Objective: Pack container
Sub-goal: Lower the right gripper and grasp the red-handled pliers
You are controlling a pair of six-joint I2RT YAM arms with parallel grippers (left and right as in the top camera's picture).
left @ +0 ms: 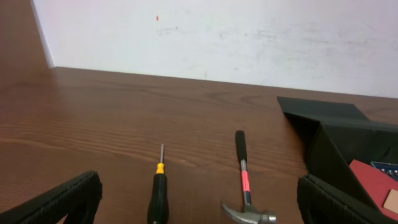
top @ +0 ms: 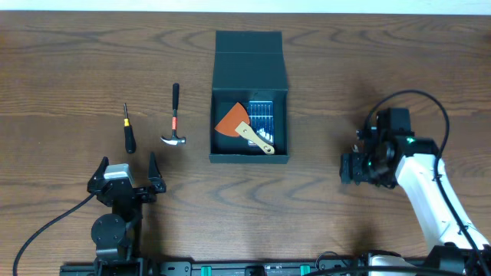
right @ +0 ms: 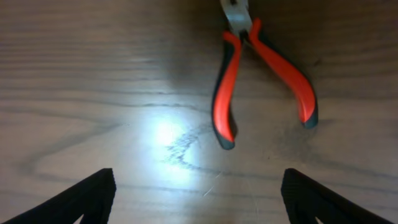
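The dark teal container (top: 250,159) stands open at the table's middle, its flap lid (top: 248,61) folded back. Inside lie an orange scraper (top: 230,121) with a wooden handle and a small blue case of bits (top: 261,115). My left gripper (top: 127,165) is open and empty near the front edge, left of the container; the container's corner also shows in the left wrist view (left: 329,149). My right gripper (top: 354,161) is open and empty, right of the container. In the right wrist view the gripper (right: 196,196) hovers just short of red-and-black pliers (right: 261,68) lying on the table.
A black screwdriver (top: 129,134) and a hammer (top: 175,115) with a black and red handle lie left of the container, ahead of my left gripper (left: 199,202). In the left wrist view the screwdriver (left: 158,196) and hammer (left: 244,186) lie side by side. A white wall borders the table's far edge.
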